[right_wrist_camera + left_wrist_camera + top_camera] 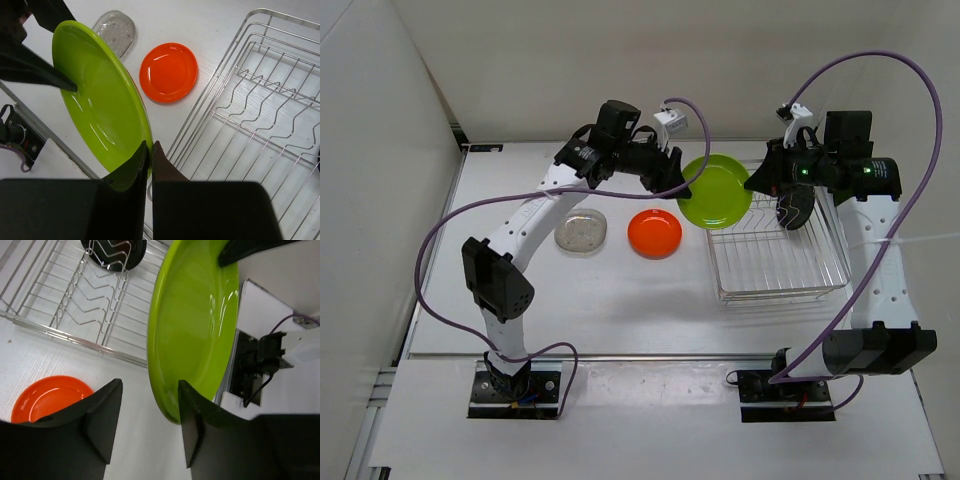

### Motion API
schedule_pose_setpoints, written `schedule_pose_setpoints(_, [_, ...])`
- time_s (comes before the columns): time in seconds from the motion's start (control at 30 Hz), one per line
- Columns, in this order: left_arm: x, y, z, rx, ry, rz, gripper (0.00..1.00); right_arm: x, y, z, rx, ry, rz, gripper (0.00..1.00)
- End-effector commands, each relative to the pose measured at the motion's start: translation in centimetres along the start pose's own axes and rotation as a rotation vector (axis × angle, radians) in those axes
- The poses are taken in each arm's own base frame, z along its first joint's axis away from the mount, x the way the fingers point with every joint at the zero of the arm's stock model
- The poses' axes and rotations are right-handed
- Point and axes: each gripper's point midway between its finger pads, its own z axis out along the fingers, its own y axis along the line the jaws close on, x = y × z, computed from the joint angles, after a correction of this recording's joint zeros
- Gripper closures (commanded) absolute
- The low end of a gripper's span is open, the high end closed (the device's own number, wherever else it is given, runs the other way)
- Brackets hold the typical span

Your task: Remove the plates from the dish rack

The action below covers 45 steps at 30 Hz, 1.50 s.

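The lime green plate is held on edge above the table, just left of the silver dish rack. My right gripper is shut on its rim. My left gripper is open, its fingers astride the plate's opposite edge, with one finger against the inner face. The black plate stands in the rack's far slots. The orange plate and the clear plate lie flat on the table left of the rack.
White walls close in the left and back sides. A table-edge bracket with cables sits behind the green plate. The rack's wire sides rise beside my right gripper.
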Motion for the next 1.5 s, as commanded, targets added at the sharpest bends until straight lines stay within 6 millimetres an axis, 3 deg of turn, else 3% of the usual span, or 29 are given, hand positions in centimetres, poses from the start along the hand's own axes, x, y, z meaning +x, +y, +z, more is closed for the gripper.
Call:
schedule_pose_setpoints(0.0, [-2.7, -1.1, -0.9, 0.004, -0.060, 0.029, 0.44, -1.3, 1.8, -1.0, -0.055, -0.050, -0.049, 1.00])
schedule_pose_setpoints(0.07, [-2.6, -1.3, -0.4, 0.012, -0.056, 0.031, 0.59, -1.3, 1.8, -1.0, -0.055, -0.050, -0.049, 1.00])
schedule_pose_setpoints(0.1, [-2.6, -1.3, -0.4, 0.012, -0.056, 0.022, 0.73, -1.3, 1.8, -1.0, -0.055, -0.050, -0.049, 1.00])
schedule_pose_setpoints(0.2, [-3.0, -1.2, -0.6, 0.003, -0.063, 0.028, 0.89, -1.1, 1.9, -1.1, -0.056, -0.049, -0.048, 1.00])
schedule_pose_setpoints(0.27, [-2.7, -1.1, -0.4, 0.004, -0.060, 0.017, 0.89, -0.9, 2.0, -1.2, -0.055, -0.049, -0.057, 0.97])
schedule_pose_setpoints(0.3, [-2.7, -0.8, -0.5, -0.021, -0.062, 0.016, 0.89, -0.9, 2.0, -1.2, -0.055, -0.049, -0.057, 0.79])
schedule_pose_setpoints(0.37, [-2.0, 0.0, -0.5, -0.061, -0.053, 0.006, 0.89, -0.5, 1.4, -1.0, -0.029, -0.037, -0.049, 0.32])
schedule_pose_setpoints(0.4, [-1.9, 0.9, -0.8, -0.125, -0.054, 0.003, 0.89, -0.3, 0.9, -0.8, -0.008, -0.034, -0.048, 0.00])
schedule_pose_setpoints(0.53, [1.2, 4.5, -1.0, -0.236, 0.005, 0.009, 0.89, -0.6, -2.8, -1.2, 0.214, -0.054, 0.000, 0.00])
schedule_pose_setpoints(0.63, [4.9, 8.8, -1.1, -0.299, 0.077, -0.034, 0.89, -0.2, -4.8, -1.4, 0.325, -0.050, 0.029, 0.00])
schedule_pose_setpoints(0.77, [7.8, 13.2, -1.6, -0.333, 0.127, -0.082, 0.89, -0.2, -4.0, -1.9, 0.308, -0.064, 0.021, 0.00])
schedule_pose_setpoints(0.93, [9.2, 16.7, -1.8, -0.347, 0.157, -0.108, 0.89, -0.1, -3.7, -2.2, 0.309, -0.072, 0.016, 0.00])
schedule_pose_setpoints(0.97, [10.3, 17.7, -1.7, -0.353, 0.176, -0.134, 0.89, -0.1, -3.5, -2.2, 0.298, -0.073, 0.015, 0.00])
schedule_pose_setpoints(1.13, [12.6, 20.0, -1.1, -0.359, 0.218, -0.166, 0.89, -0.3, -2.8, -2.7, 0.278, -0.089, -0.005, 0.00])
schedule_pose_setpoints(1.37, [14.4, 20.9, -0.2, -0.351, 0.255, -0.190, 0.89, -0.1, -2.6, -2.6, 0.267, -0.082, -0.001, 0.00])
schedule_pose_setpoints(1.47, [14.8, 20.7, 0.3, -0.342, 0.265, -0.191, 0.82, -0.2, -2.4, -2.9, 0.267, -0.090, -0.006, 0.00])
